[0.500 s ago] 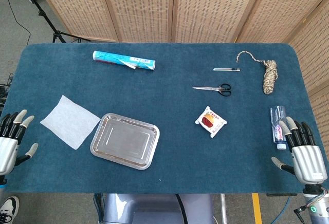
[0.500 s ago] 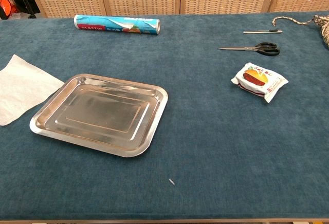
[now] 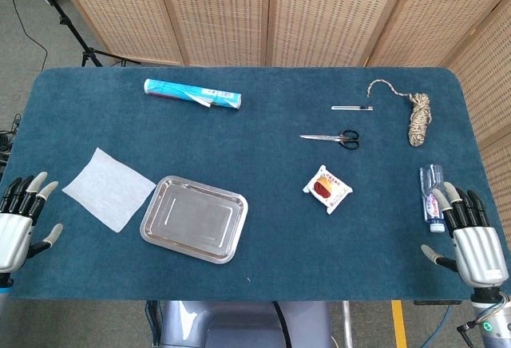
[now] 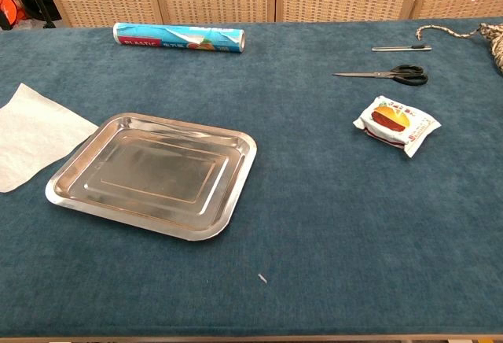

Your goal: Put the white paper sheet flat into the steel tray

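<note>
Waiting at the near edge of the blue worktop (image 3: 263,228), we hold our left hand (image 3: 20,224) spread and empty, palm down, at the near left corner. The white paper sheet (image 3: 108,187) lies flat on the cloth just beyond and inward of that hand, close but not touching it. The sheet sits turned like a diamond, one corner pointing at the steel tray (image 3: 194,219); in the chest view that corner seems to meet or slip just under the tray's left rim, though we cannot tell which. The tray itself is bare inside, so the task looks unstarted.

Our right hand (image 3: 469,236) rests at the far right edge, fingers likewise apart and holding nothing, well apart from the sheet, with the tray and a snack packet (image 3: 328,189) between them. We judge the left hand the clear choice: the paper lies between it and the tray, so a reach inward, a pinch at the near corner and a short carry onward in the same direction should serve.
</note>
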You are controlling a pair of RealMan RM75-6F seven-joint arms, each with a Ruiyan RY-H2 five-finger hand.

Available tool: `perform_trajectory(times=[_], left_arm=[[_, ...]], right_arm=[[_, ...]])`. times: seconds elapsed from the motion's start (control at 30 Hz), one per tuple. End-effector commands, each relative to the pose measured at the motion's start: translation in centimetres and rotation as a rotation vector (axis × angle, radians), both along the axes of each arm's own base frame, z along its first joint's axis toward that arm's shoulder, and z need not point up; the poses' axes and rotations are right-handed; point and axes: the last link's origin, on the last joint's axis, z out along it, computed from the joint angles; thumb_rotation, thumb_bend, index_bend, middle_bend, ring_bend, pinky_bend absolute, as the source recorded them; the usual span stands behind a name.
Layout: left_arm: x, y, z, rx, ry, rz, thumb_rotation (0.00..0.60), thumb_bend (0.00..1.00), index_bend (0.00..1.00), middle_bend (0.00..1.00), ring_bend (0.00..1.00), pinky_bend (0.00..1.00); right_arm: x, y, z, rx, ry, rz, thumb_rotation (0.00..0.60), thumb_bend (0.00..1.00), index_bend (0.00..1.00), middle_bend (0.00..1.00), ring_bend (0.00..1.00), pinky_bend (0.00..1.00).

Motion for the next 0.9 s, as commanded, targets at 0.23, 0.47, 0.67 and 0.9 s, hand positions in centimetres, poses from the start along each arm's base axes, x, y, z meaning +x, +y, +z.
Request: perform_trajectory(times=[0.23,0.47,0.67,0.9], left_arm=[[0.2,-0.1,-0.1,-0.033,0.003,-0.001,0.6,0.29,0.12,0.0,0.0,0.04],[-0.8,0.6,0.1,-0.134,0.048,0.047,0.6,0.3,0.12,0.0,0.0,0.04],[-1.6,2.1,2.1,-0.186,0.123,0.064,0.6,0.3,0.13,0.0,0.0,0.04],[-2.1,4.4,3.4,-0.196,0.21,0.049,0.6,0.31,0.24,0.08,0.0,0.04]], right_arm=[[-0.1,0.1,0.1,-0.001,-0.001,-0.001,0.6,0.0,0.0,0.0,0.0,0.0],[-0.3,0.2,0.5,-0.011,-0.016,-0.005,0.6,0.0,0.0,0.0,0.0,0.0],[-0.3,0.1,0.4,-0.008,-0.014,-0.009,0.6,0.0,0.0,0.0,0.0,0.0],[-0.2,0.0,0.2,-0.003,-0.006,-0.008,0.6,0.0,0.0,0.0,0.0,0.0]])
